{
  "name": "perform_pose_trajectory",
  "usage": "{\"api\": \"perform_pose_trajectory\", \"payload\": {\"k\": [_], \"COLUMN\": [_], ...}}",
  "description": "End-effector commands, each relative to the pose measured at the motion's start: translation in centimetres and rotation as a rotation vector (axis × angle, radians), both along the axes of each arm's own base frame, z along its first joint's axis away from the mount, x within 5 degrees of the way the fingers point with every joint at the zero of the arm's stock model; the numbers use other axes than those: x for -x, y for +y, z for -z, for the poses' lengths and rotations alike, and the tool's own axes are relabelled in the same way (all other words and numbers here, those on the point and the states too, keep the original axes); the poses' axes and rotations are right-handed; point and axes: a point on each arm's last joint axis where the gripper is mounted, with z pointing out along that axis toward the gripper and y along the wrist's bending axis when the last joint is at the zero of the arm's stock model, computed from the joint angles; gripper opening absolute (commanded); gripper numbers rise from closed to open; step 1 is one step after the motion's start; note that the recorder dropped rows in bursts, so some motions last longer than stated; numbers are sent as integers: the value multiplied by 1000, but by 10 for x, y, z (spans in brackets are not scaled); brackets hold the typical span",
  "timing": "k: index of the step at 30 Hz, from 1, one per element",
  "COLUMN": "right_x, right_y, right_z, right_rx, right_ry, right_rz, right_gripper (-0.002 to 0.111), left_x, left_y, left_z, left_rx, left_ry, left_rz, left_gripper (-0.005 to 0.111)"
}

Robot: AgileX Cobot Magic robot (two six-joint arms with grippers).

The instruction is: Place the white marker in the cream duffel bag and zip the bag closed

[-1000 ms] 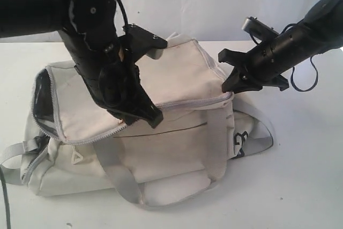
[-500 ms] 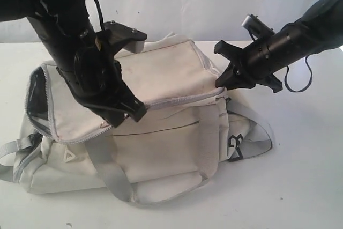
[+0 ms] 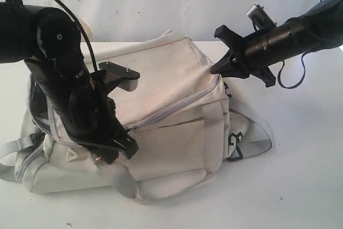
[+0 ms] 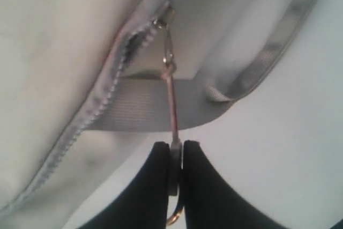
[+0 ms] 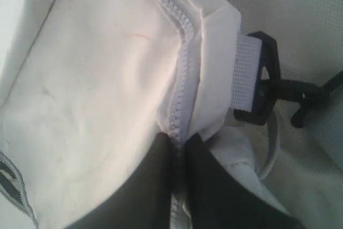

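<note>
Cream duffel bag lies on the tabletop, stretched between both arms. Its top zipper is part shut, with a dark gap beyond the left end effector, on the side away from the right end effector. White marker not visible; I judge it inside, unconfirmed.

Right end effector is clamped on the zipper seam at the bag's end. Left is clamped on the thin metal zipper pull.

Risks:
- An oblique drag slips the pull from the tips.
- Slack fabric jams the slider.
- A lost right grip lets the bag slide.

No legible writing. A small triangle mark sits just beside the left end effector.
</note>
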Motion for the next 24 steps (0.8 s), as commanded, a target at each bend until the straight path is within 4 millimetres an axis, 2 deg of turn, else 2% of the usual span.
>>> {"api": "perform_pose_trajectory", "payload": {"k": [1, 7, 10, 13, 15, 24], "right_x": [-7, -9, -9, -8, -8, -7], "right_y": [-18, -38, -44, -47, -47, -52], "right_z": [-3, -3, -3, -3, -3, 0], "right_rx": [28, 25, 29, 42, 56, 115], "right_ry": [-44, -32, -36, -53, -75, -86], "right_rz": [62, 93, 85, 55, 33, -2], "right_gripper": [0, 0, 0, 0, 0, 0], "left_x": [6, 7, 1, -8, -16, -24], "left_y": [16, 34, 47, 67, 88, 133], "left_z": [-10, -22, -27, -33, -37, -47], "left_rx": [-107, -145, -149, -140, -139, -135], "left_ry": [-11, 1, -10, -33, -35, -45], "left_rz": [-6, -30, -80, -155, -233, -366], "left_gripper": [0, 0, 0, 0, 0, 0]}}
